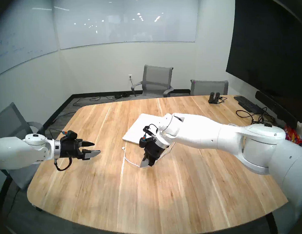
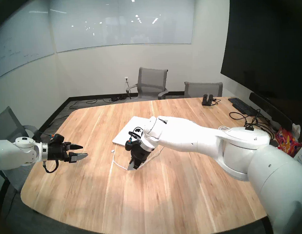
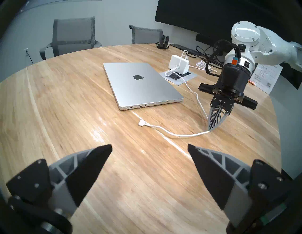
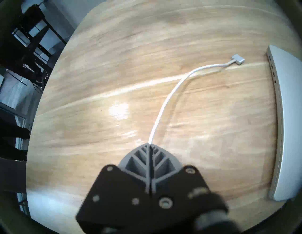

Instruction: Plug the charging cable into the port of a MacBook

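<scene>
Stage: early to middle, by the look of it; the cord is gripped but the plug is not yet in the laptop.
Done: the right claw (image 3: pixel 210 129) is pressed together, pinching the charging cable (image 3: pixel 171 133) some way back from its plug (image 3: pixel 141 122).
Left to do: bring the plug up to the laptop's side, line it up with a port, and push it in.
Laptop: the MacBook (image 3: pixel 138 83) lies shut and flat on the wooden surface (image 3: pixel 65 114), logo up.
Plug: resting on the surface just beside the laptop's port edge, apart from it, not touching.
Ports: a row of small openings (image 3: pixel 136 107) along the laptop's near edge; four can probably be made out, though they are tiny in the left wrist view.
Left claw: the left claw (image 1: pixel 95 148) is spread wide and empty, hanging well to the left of the laptop.
Count, laptops: one.
Count, charging cables: one, running back past the laptop to a white power brick (image 3: pixel 179 64).
Count, power bricks: one, behind the laptop's right side.
Count, claws: two.
Count, chairs: three show in the head view, two beyond the laptop and one to its left.
</scene>
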You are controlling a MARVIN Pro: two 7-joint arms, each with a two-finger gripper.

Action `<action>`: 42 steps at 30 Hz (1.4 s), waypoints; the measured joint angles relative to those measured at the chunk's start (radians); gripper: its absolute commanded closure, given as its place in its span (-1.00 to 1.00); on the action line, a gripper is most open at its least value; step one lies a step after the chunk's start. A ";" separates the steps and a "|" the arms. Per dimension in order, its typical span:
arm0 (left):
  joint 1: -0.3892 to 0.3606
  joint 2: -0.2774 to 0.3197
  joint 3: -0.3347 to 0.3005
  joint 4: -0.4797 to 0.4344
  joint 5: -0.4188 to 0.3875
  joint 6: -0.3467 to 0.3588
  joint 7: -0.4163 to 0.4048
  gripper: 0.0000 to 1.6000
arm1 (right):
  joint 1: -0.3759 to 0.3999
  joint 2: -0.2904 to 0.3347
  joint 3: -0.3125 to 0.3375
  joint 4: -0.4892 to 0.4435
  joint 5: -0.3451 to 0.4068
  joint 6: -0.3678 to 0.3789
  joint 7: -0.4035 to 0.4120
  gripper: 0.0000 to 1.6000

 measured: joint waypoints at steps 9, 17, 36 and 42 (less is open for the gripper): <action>0.000 0.000 0.000 0.000 0.000 0.000 0.000 -1.00 | -0.026 -0.058 0.020 0.079 0.023 -0.001 -0.010 1.00; 0.000 0.000 0.000 0.000 0.000 0.000 0.000 -1.00 | -0.054 -0.107 0.042 0.129 0.047 0.007 -0.034 1.00; 0.000 0.000 0.000 0.000 0.000 0.000 0.000 -1.00 | -0.118 -0.127 0.139 0.087 0.127 0.135 -0.169 1.00; 0.000 0.000 0.000 0.000 0.000 0.000 0.000 -1.00 | -0.144 -0.110 0.179 0.067 0.154 0.175 -0.234 1.00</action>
